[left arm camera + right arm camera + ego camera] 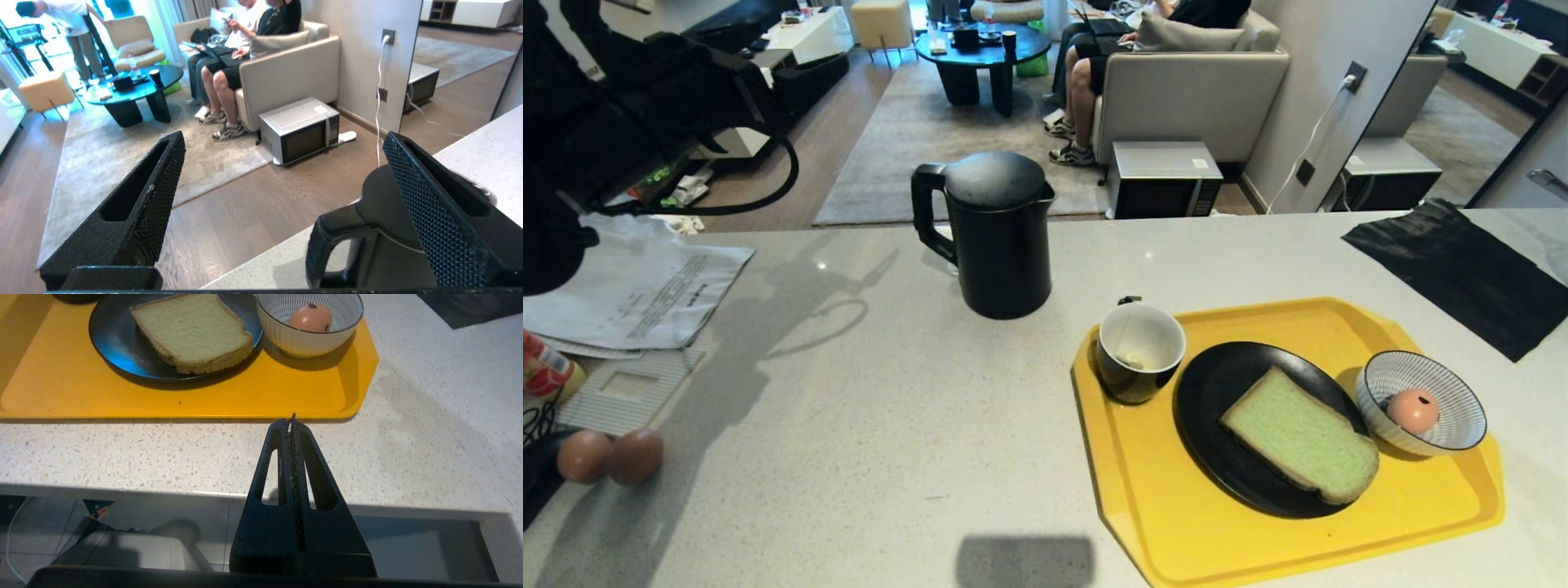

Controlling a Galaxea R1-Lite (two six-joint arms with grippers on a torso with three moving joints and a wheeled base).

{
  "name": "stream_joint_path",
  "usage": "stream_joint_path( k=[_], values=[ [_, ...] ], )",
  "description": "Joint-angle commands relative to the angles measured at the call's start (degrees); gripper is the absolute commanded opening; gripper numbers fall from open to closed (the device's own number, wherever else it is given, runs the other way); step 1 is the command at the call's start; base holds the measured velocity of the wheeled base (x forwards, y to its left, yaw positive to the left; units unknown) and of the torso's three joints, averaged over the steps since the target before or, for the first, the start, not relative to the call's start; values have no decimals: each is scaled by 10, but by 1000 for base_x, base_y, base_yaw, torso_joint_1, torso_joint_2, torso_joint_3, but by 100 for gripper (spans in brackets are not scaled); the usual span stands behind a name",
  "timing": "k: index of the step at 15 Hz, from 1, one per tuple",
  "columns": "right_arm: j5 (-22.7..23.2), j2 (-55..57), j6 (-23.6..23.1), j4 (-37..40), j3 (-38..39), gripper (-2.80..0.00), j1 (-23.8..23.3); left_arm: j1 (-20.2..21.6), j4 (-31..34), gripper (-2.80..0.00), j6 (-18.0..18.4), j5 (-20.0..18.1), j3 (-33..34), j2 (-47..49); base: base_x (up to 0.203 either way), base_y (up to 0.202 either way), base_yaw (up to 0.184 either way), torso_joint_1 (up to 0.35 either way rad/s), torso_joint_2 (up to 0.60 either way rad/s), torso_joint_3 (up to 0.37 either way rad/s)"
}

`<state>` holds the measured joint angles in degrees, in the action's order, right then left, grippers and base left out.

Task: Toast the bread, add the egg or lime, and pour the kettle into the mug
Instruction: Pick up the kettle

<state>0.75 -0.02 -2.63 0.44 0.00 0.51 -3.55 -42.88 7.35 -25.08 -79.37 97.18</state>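
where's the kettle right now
In the head view the kettle stands on the counter, just beyond and left of the mug on the yellow tray.

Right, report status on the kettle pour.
Left gripper open, empty, beside tall matte black kettle. Right gripper shut, parked. Glossy black mug on tray, path clear.

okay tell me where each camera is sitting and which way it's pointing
Head: high, facing down across the counter at the kettle, mug and yellow tray; left arm at upper left.
Left wrist: behind the open left hand, facing the living room; kettle below.
Right wrist: behind the shut right hand at the counter edge, facing the bread and egg.
Head and right wrist share tray, bread, egg.
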Motion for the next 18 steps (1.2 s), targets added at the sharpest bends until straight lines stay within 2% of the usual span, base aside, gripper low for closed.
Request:
stream_joint_path(
  k=[1, 5, 9, 11, 14, 18],
  values=[
    [0, 0, -2, 0, 0, -280, 0, -1, -4, 0, 0, -1, 2, 1, 0, 0, 0, 0, 0, 0],
    [0, 0, -2, 0, 0, -280, 0, 8, 1, 0, -3, 9, 17, 19, 0, 0, 0, 0, 0, 0],
    [0, 0, 0, 0, 1, -280, 0, 28, -8, 0, -4, 21, 85, 92, 0, 0, 0, 0, 0, 0],
    [0, 0, 0, 0, 0, -280, 0, 26, -59, 0, -7, 19, 113, 130, 0, 0, 0, 0, 0, 0],
    [0, 0, -2, 0, 0, -280, 0, 16, -142, 0, -7, 19, 117, 178, 0, 0, 0, 0, 0, 0],
    [0, 0, 0, 0, 1, -280, 0, 15, -152, 0, -1, 21, 100, 229, 0, 0, 0, 0, 0, 0]
  ],
)
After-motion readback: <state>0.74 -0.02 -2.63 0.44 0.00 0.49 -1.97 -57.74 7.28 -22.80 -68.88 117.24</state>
